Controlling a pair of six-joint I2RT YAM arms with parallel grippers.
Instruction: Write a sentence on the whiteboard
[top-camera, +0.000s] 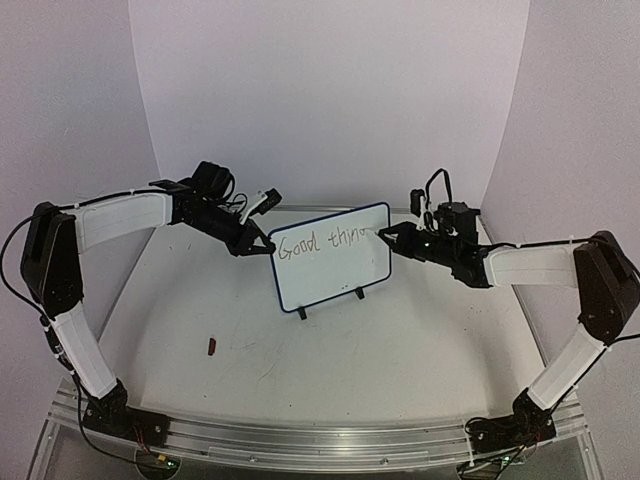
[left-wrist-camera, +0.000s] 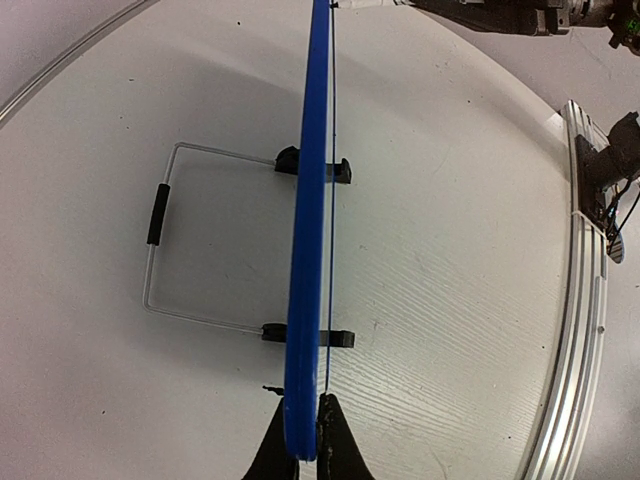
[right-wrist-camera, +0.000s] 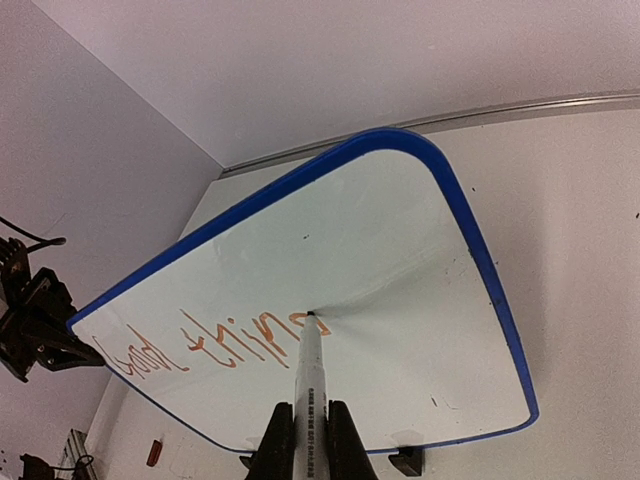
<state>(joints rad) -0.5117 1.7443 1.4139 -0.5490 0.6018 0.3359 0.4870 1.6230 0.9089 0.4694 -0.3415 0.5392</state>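
Observation:
The whiteboard (top-camera: 330, 255) stands upright on two black feet mid-table, with a blue rim. The sentence (top-camera: 322, 241) reads "Good thin" plus a part-formed letter, in thin marker strokes on the upper line; in the right wrist view the letters (right-wrist-camera: 215, 347) look orange-brown. My left gripper (top-camera: 262, 243) is shut on the board's left edge; the left wrist view shows the blue rim (left-wrist-camera: 305, 300) edge-on between the fingers. My right gripper (top-camera: 393, 236) is shut on a white marker (right-wrist-camera: 308, 400) whose tip touches the board at the last letter.
A small red marker cap (top-camera: 211, 346) lies on the table front left of the board. A wire stand (left-wrist-camera: 160, 240) props the board from behind. A metal rail (top-camera: 320, 440) runs along the table's near edge. Purple walls enclose the back and sides.

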